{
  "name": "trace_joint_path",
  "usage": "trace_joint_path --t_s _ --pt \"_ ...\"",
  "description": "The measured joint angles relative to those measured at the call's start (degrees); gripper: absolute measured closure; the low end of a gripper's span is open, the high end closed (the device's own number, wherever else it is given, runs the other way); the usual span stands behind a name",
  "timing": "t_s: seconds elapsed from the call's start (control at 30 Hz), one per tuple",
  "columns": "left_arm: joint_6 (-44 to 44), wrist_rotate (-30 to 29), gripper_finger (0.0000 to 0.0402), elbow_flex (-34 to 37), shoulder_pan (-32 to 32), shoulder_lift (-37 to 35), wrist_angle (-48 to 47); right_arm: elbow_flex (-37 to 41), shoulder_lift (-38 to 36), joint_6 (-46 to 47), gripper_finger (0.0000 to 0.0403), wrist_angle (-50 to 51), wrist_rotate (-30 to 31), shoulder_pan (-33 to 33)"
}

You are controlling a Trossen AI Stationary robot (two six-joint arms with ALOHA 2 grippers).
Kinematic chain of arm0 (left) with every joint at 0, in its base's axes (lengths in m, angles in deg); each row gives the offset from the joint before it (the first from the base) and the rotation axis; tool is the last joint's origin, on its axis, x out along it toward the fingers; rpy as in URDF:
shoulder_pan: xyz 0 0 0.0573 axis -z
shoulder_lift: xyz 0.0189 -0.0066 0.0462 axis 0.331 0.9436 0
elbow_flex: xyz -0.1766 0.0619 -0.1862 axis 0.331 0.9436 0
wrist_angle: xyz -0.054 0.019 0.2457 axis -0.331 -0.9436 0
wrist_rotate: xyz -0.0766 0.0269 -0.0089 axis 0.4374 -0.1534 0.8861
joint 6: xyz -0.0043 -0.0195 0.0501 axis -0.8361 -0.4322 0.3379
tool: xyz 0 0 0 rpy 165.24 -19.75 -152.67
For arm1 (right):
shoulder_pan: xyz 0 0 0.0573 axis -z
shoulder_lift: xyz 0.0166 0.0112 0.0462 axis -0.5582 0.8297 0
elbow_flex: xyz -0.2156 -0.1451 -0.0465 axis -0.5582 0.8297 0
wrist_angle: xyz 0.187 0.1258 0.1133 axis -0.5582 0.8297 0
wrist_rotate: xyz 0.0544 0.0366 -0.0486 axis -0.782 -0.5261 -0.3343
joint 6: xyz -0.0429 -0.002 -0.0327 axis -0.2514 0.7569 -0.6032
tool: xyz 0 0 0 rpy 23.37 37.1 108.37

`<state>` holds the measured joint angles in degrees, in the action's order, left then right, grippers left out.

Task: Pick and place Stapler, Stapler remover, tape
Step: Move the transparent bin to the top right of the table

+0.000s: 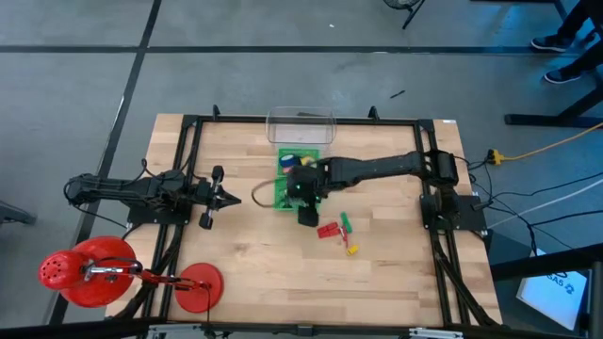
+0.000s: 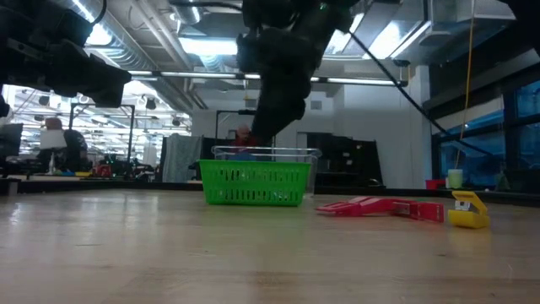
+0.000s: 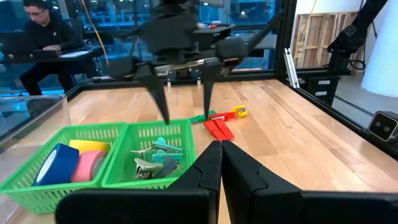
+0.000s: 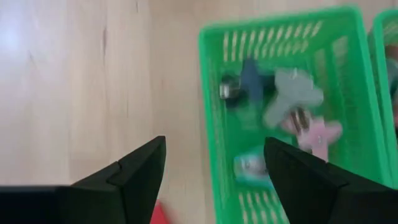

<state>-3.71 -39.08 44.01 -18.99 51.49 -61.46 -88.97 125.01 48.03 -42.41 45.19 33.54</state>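
Two green baskets stand side by side near the table's middle point(image 1: 283, 193). One point(image 3: 93, 129) holds blue, yellow and pink tape rolls point(image 3: 71, 163). The other point(image 3: 158, 126) holds several claw-shaped staple removers point(image 3: 158, 158), which also show in the right wrist view point(image 4: 286, 106). My right gripper point(image 3: 186, 109) hangs open and empty over the near rim of the remover basket, fingers pointing down. A red stapler point(image 1: 328, 230), a green one point(image 1: 345, 222) and a yellow one point(image 1: 353, 250) lie on the table nearer than the baskets. My left gripper point(image 1: 231, 198) is shut and empty, left of the baskets.
A clear plastic container point(image 1: 301, 127) stands at the far edge behind the baskets. Red round objects point(image 1: 89, 271) lie at the near left corner. A black frame point(image 1: 188, 132) borders the table. A person sits at a desk beyond the table point(image 3: 43, 31).
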Motion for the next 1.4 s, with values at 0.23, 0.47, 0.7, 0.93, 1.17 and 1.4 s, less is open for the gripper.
trace_joint_path --t_s 0.23,0.47,0.7,0.93,1.17,1.4 --pt "0.02 0.02 0.0397 0.00 0.00 0.00 0.04 -0.02 -2.03 -0.34 0.0130 4.18 11.84 -6.37" --pt "0.00 0.02 0.0396 0.00 0.00 0.15 0.04 0.40 -2.72 -0.77 0.0131 10.84 13.29 -8.69" --pt "0.00 0.00 0.0395 -0.01 0.00 0.26 0.02 7.83 -7.21 -2.25 0.0131 13.22 12.99 -5.01" --pt "0.00 0.00 0.0396 0.00 0.00 0.26 0.02 17.82 -18.33 -11.97 0.0131 6.01 17.15 2.36" --pt "0.00 0.00 0.0395 -0.02 0.00 0.26 0.04 18.80 -19.71 -36.69 0.0131 -1.34 18.43 12.35" --pt "0.01 0.00 0.0395 -0.01 0.00 0.26 0.02 18.82 -17.15 -47.53 0.0131 -5.80 16.59 22.47"
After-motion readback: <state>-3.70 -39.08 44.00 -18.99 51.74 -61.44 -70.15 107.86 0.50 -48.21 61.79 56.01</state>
